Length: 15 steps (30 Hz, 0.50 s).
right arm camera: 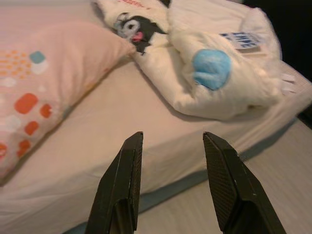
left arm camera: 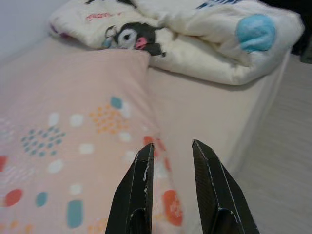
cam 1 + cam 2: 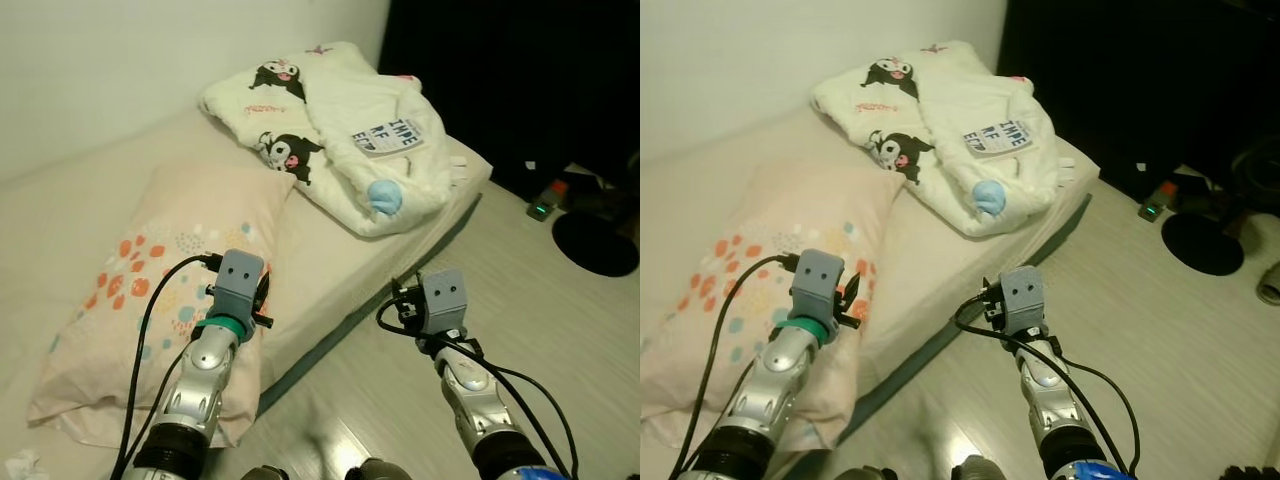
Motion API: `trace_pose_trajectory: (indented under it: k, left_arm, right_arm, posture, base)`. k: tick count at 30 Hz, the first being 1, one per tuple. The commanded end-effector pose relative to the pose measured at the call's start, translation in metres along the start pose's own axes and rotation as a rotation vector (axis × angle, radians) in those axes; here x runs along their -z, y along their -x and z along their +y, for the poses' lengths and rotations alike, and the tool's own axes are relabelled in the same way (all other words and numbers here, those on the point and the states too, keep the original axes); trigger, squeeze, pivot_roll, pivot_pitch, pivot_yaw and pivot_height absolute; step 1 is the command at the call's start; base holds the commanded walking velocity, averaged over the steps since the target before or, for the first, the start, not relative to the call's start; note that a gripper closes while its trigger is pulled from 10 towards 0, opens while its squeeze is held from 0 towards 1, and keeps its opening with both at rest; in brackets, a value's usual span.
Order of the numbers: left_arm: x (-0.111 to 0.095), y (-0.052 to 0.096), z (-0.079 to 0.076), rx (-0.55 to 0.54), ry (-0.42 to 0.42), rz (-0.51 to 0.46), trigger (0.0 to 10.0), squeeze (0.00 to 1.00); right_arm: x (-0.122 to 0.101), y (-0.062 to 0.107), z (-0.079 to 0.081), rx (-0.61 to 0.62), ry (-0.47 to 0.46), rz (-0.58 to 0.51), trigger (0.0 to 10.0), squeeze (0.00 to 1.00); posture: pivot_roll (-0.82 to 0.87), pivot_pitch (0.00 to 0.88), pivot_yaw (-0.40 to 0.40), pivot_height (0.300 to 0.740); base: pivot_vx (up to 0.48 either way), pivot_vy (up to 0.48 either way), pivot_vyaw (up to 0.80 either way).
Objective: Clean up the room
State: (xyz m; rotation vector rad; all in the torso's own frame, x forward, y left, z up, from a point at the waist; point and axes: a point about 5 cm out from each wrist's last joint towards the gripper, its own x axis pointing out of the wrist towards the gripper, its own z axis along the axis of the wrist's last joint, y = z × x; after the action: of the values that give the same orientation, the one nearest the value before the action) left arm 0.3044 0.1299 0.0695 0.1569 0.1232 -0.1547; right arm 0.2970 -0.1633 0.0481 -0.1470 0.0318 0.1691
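Two silver arms, left gripper point(image 2: 170, 148) fingers parted over one soft dotted pillow point(image 3: 150, 290), right gripper point(image 1: 173, 139) spread wide, one rumpled cartoon-print blanket point(image 3: 340, 130), pale mattress point(image 3: 330, 260)

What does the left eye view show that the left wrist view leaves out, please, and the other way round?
The left eye view takes in the right gripper held over the mattress edge, the dark round object on the floor and the printed label on the blanket. The left wrist view gives the left gripper's fingers, slightly parted, above the pillow. Both share the dotted pillow, the cartoon blanket and its blue pom-pom.
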Motion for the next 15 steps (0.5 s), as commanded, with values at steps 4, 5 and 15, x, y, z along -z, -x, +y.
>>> trace_pose_trajectory:
  k: [4, 5, 15]
  left_arm:
    - [0.0065, 0.0013, -0.0017, 0.004, -0.002, 0.031, 10.0, 0.00]
    - [0.0065, 0.0013, -0.0018, 0.004, -0.003, 0.031, 10.0, 0.00]
    - [0.0062, 0.0012, -0.0023, 0.000, 0.000, 0.030, 10.0, 0.00]
  right_arm:
    - [0.0021, 0.0028, 0.0048, -0.036, 0.008, 0.001, 10.0, 0.00]
    - [0.0015, 0.0027, 0.0062, -0.045, 0.010, -0.003, 10.0, 0.00]
    - [-0.0010, 0.0017, 0.0103, -0.067, 0.020, -0.015, 10.0, 0.00]
  posture:
    - [-0.03, 0.017, 0.000, 0.740]
    - [-0.03, 0.017, 0.000, 0.740]
    - [-0.02, 0.019, -0.002, 0.740]
  base:
    - [0.000, 0.000, 0.77]
    - [0.000, 0.000, 0.76]
    - [0.000, 0.000, 0.76]
